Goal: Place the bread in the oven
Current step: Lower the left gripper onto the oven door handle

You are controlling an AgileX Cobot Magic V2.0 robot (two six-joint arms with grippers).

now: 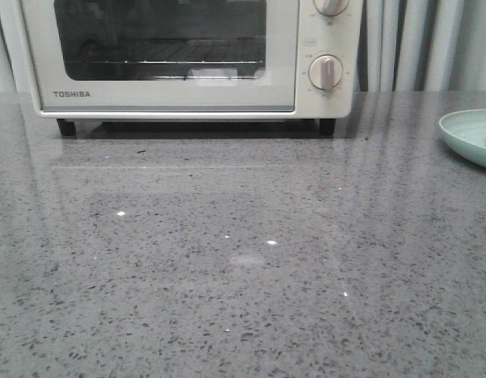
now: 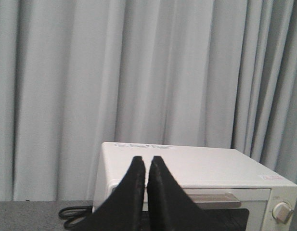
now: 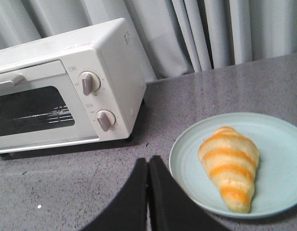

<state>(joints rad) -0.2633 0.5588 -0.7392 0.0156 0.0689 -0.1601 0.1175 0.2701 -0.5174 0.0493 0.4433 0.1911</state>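
Bread lies untouched on a pale plate on the grey surface right of the closed oven, so nothing has begun: with both the left gripper and right gripper shut and empty, the door likely needs opening first.

Soft, even indoor light fills all three views, slightly cool and a little dim; the polished grey table mirrors the curtain as pale vertical streaks and carries small bright specular specks; a dark shadow lies under the oven, and its glass window reads nearly black with faint glints on the rack; the left gripper and right gripper show as soft, featureless black shapes, out of focus; the bread and plate look mildly soft, with little shadow.
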